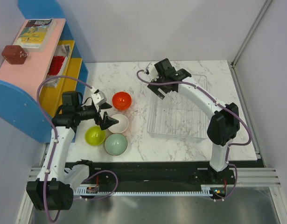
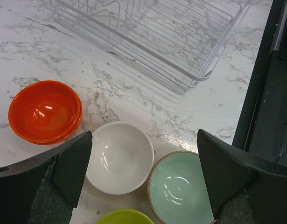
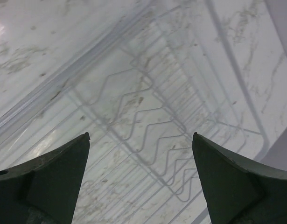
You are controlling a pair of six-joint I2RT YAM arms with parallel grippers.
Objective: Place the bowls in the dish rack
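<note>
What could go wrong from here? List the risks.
1. The open left jaws hang over the white bowl, packed close to the pale green bowl and lime bowl; closing may knock those.
2. The open right jaws hover over the dish rack, so lowering them could knock it.

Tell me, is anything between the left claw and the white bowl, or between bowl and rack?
Nothing visible. The left claw hangs open over the white bowl, only bare table lies between bowl and rack; the right claw hovers over the rack's far end.
</note>
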